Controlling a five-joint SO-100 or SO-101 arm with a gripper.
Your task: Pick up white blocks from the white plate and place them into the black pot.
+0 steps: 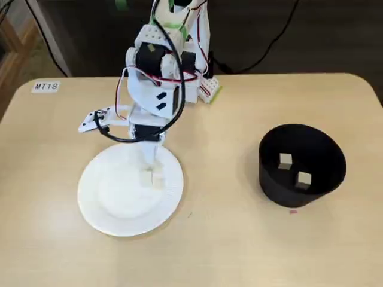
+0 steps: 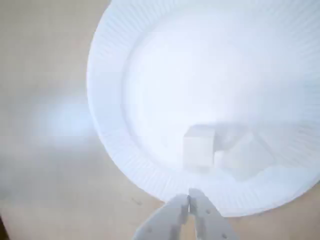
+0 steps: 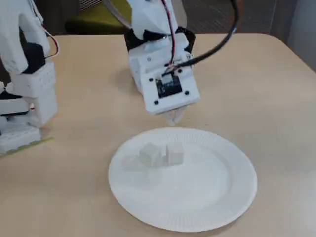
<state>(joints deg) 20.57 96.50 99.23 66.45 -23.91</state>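
The jaws are closed on nothing: in the wrist view the two white fingertips [image 2: 189, 200] meet in a point at the bottom of the picture, right at the near rim of the white plate [image 2: 107, 125]. The gripper [image 3: 174, 118] hangs just above that rim, its tips over the ribbed edge rather than over the flat middle.

Just ahead of the jaws, a short way in from the rim, two white blocks sit side by side on the plate. In the wrist view the sharper one [image 2: 198, 146] lies almost straight ahead of the tips, and its neighbour [image 2: 246, 154] (blurred, seemingly turned at an angle) lies ahead and to the right; the pair look to be touching, though the blur makes that hard to confirm. A fixed view shows the same pair [image 3: 160, 154] close together, apart from the tips.

The black pot [image 1: 269, 173] stands on the tabletop [image 1: 227, 251] well away from the jaws, off to the right in a fixed view, with bare wood between it and the plate. Two more white blocks [image 1: 294, 170] rest on its floor, near each other but not touching.
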